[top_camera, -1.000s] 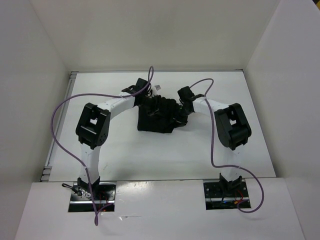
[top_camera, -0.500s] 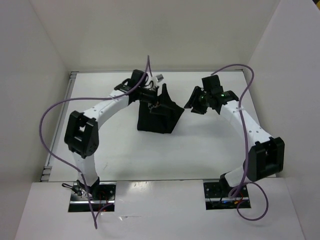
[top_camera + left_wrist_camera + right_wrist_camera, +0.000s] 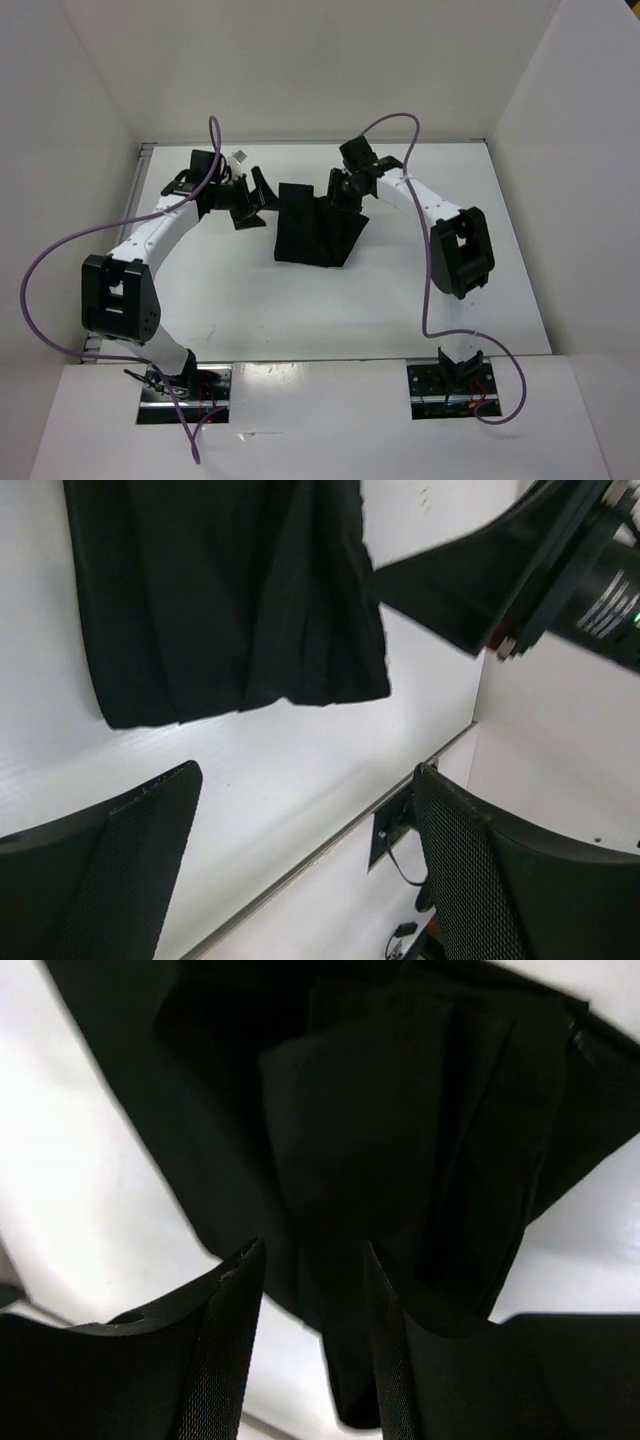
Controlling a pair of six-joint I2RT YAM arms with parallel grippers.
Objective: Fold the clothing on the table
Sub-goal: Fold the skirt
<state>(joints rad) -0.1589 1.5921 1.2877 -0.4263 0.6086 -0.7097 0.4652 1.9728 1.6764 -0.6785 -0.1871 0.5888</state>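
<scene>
Just to the right of the left end effector (image 3: pixel 252 202), a little apart from it, the clothing (image 3: pixel 315 225) is seen lying on the table (image 3: pixel 200 290) as a black folded heap. The jaws of this end effector are spread wide and nothing is held between them. In the left wrist view only bare table is found between its fingers (image 3: pixel 110 870), and the edge of the clothing lies ahead of them. The right end effector (image 3: pixel 340 190) is placed at the far right corner of the clothing. Its jaws are seen partly apart, and in the right wrist view the black fabric is seen beyond the gap between its fingers (image 3: pixel 225 1350). No clamping on the fabric can be made out, and whether the fabric is touched cannot be told
</scene>
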